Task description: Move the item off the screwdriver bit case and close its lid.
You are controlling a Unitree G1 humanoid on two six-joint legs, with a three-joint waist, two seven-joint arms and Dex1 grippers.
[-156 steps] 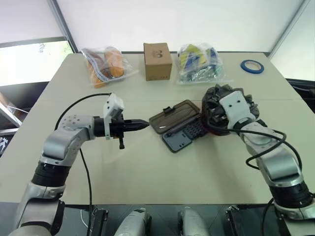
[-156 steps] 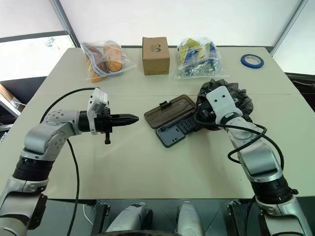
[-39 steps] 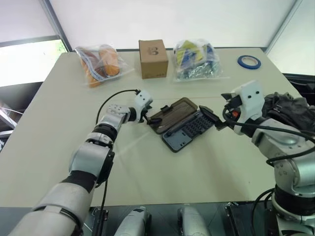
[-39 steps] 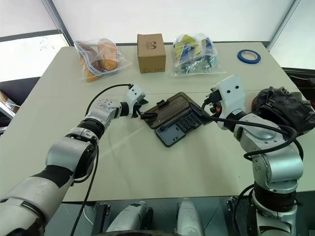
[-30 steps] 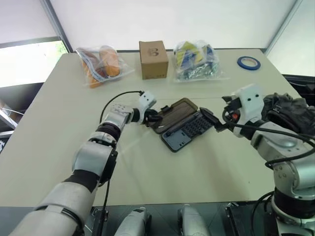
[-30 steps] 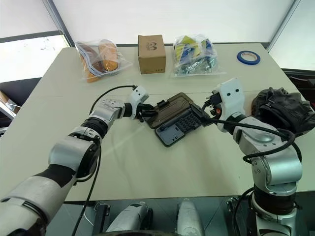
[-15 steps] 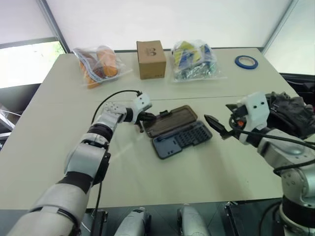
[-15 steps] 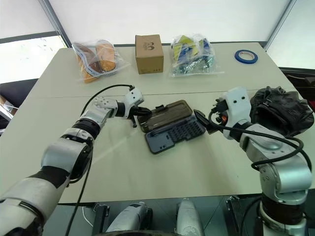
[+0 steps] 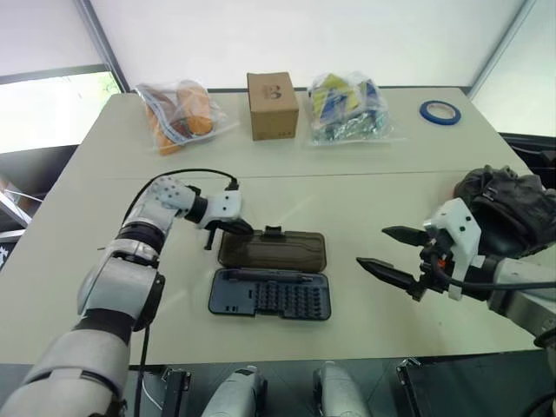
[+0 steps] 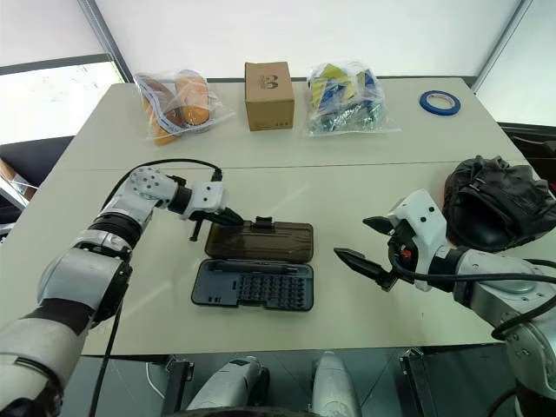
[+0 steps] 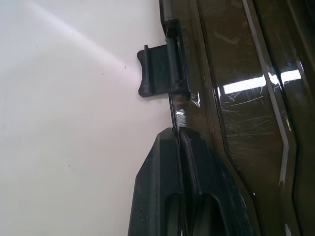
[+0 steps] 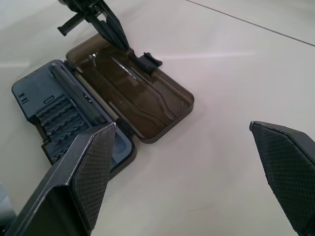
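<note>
The screwdriver bit case lies open in the middle of the table, its dark grey base [image 9: 269,294] with rows of bits toward me. The smoky-brown lid [image 9: 271,250] lies flat behind it, latch tab [image 11: 160,71] at its far edge. My left gripper [image 9: 234,228] is shut on the lid's far rim just left of the tab; both of its fingers [image 11: 167,196] show close up. My right gripper [image 9: 372,247] hovers open to the right of the case, clear of it, its fingers [image 12: 88,172] spread wide. The item, a black leather glove [image 9: 508,208], rests at the table's right edge, off the case.
Along the table's far side stand a clear bag of orange goods [image 9: 178,111], a brown cardboard box [image 9: 273,106], a bag of yellow and blue goods [image 9: 347,109] and a blue tape roll [image 9: 440,112]. A black cable loops from my left wrist.
The case has swung round and slid left, now lying square to the table's front edge. My left gripper pinched the lid's rim and pulled left. My right gripper drew back, still open.
</note>
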